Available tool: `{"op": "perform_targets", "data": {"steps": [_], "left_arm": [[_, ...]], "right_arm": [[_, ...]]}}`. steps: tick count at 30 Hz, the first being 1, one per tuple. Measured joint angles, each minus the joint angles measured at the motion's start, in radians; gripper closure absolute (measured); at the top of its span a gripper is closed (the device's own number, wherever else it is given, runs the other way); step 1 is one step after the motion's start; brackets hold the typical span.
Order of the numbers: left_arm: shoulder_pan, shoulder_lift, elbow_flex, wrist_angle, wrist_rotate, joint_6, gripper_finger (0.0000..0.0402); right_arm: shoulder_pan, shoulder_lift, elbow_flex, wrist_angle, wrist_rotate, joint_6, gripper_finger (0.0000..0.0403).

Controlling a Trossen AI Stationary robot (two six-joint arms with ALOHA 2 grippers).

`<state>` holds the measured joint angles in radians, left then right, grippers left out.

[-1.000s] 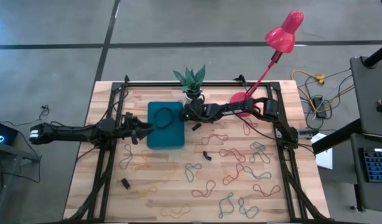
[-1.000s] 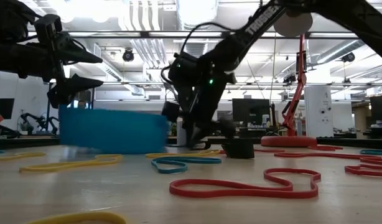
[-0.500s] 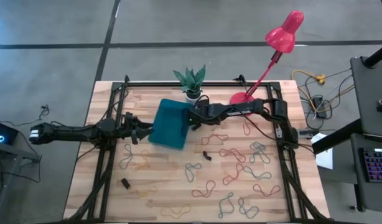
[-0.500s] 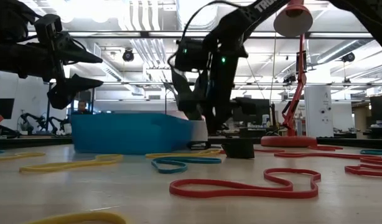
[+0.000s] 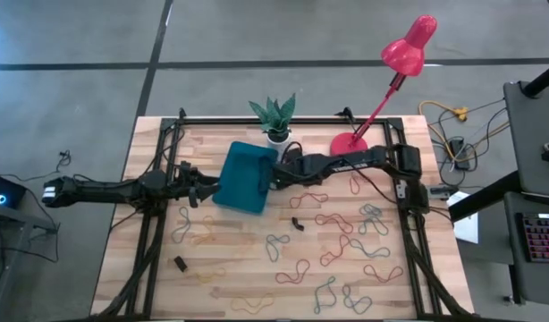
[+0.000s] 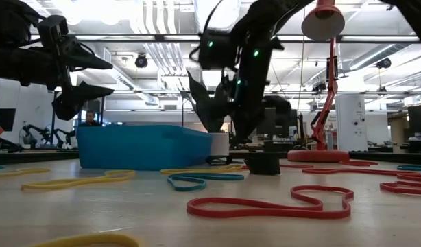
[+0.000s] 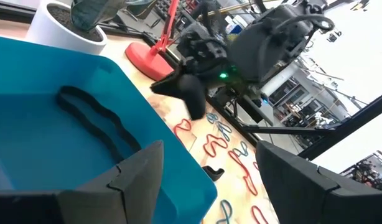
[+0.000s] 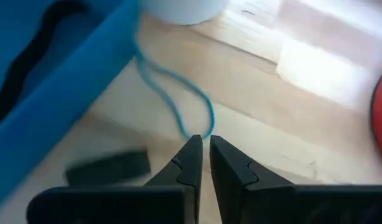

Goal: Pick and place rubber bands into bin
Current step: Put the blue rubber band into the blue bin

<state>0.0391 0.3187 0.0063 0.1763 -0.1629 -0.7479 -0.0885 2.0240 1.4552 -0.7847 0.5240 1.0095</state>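
Here the bin sits skewed near the tabletop's far edge, a dark rubber band inside. The right gripper, fingers nearly shut, is empty above a blue band beside it. The left gripper hovers wide open, empty.

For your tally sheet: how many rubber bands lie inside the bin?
1: a dark band lying across the bin's floor. Part of the floor is hidden, so more may lie there.
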Motion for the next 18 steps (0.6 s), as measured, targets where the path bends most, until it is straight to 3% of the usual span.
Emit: {"op": "perform_targets", "data": {"steps": [5, 12, 18], "left_arm": [[0.0, 0.001, 0.0, -0.001, 0.001, 0.002, 0.0162], [0.0, 0.014, 0.0, 0.0, 0.001, 0.004, 0.0162], [0.0, 0.012, 0.0, -0.001, 0.001, 0.002, 0.0162]], "right_arm": [[0.003, -0.065, -0.071, 0.08, -0.027, -0.253, 0.038], [-0.019, -0.069, -0.072, 0.325, -0.088, -0.756, 0.0379], [-0.061, -0.029, -0.04, 0.31, -0.083, -0.84, 0.0376]]}}
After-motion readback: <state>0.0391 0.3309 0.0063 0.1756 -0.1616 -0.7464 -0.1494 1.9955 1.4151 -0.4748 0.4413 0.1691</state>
